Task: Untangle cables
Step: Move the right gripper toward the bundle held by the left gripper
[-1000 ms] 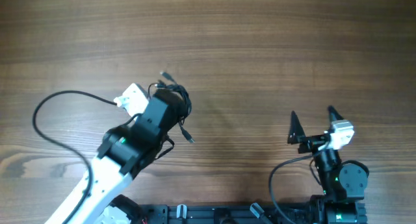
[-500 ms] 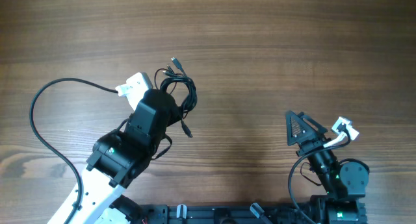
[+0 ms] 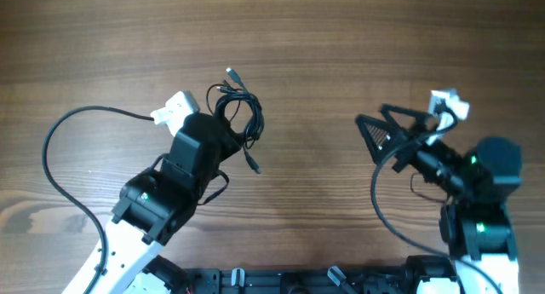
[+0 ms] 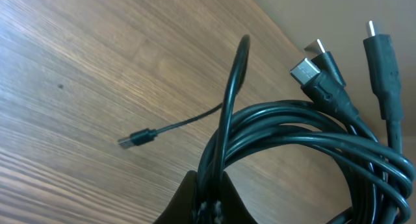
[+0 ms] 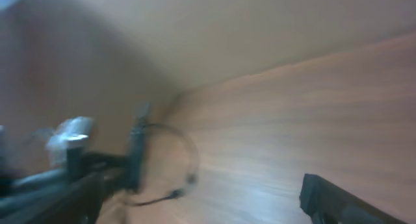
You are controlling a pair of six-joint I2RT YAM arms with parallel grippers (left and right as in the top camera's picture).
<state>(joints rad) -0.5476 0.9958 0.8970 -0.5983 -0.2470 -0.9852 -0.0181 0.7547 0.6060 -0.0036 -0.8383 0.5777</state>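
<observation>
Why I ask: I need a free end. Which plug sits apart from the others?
The small plug on the thin stray lead; the other plugs cluster together by the coil.

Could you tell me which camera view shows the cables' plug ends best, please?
The left wrist view: the plug ends appear close and sharp. Overhead shows the cables as a small bundle; the right wrist view is blurred.

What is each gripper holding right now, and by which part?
The left gripper is shut on the cables, pinching the coiled loops of the bundle, not the plug ends. The right gripper is open and empty.
</observation>
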